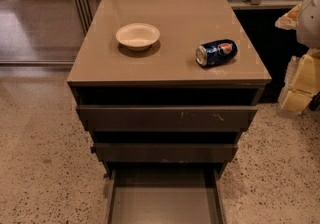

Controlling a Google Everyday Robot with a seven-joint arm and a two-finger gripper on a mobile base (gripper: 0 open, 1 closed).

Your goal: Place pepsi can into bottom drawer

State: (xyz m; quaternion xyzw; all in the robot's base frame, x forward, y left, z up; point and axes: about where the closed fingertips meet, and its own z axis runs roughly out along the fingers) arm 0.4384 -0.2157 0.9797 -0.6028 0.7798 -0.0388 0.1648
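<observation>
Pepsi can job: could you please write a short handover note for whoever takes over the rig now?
The small dark-blue pepsi can lies on its side on the taupe cabinet top, right of the cream bowl. The gripper is at the view's right edge, beside that cabinet, apart from the can. Done: lowest taupe drawer pulled open. Left: grasp the can, set it inside.

I am seeing the cabinet top [175,18] carrying two things: the cream bowl [138,35] is sitting upright toward the back left, and the pepsi can [216,53] is lying on its side near the right edge (silver end facing front-left). The gripper [299,90] is hanging off to the cabinet's right.
</observation>
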